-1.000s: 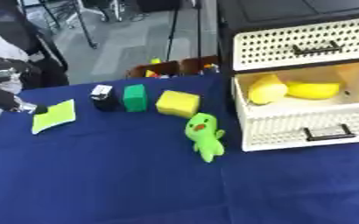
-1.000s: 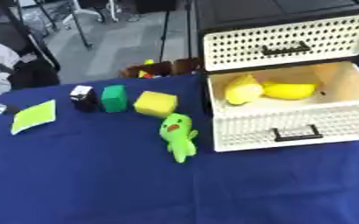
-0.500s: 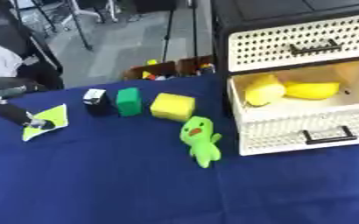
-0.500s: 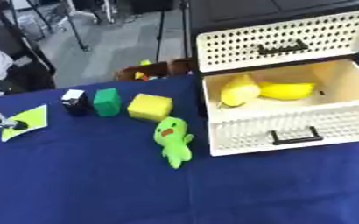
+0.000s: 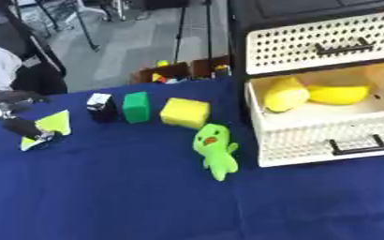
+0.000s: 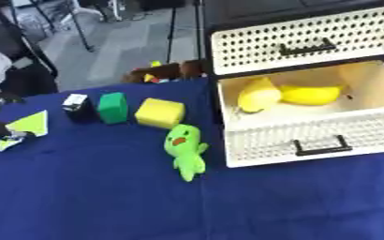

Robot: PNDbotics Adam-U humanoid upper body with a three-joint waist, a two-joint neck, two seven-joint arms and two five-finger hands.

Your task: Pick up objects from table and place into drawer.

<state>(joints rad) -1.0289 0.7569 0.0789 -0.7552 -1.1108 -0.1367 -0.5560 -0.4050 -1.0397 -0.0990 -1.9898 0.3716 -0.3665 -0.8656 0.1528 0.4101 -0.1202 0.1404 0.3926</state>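
My left hand [image 5: 17,125] comes in at the left edge, its dark fingers pinched on the lower corner of a yellow-green flat sheet [image 5: 53,123], which stands tilted off the blue table [image 5: 129,197]. To the right stand a small black-and-white box [image 5: 101,107], a green block [image 5: 136,107] and a yellow sponge block [image 5: 185,112]. A green plush bird [image 5: 214,150] lies nearer the middle. The lower drawer [image 5: 326,140] of the white perforated cabinet is pulled open and holds two yellow things [image 5: 284,93] [image 5: 339,93]. My right hand does not show.
The upper drawer [image 5: 326,44] is closed, under a black top. Behind the table's far edge lie a brown box with small coloured items [image 5: 175,72], tripod legs and grey floor. A person's sleeve shows at the far left.
My left hand moved right onto the yellow-green sheet and took hold of its corner; the sheet now stands tilted instead of flat. The camera shifted slightly.
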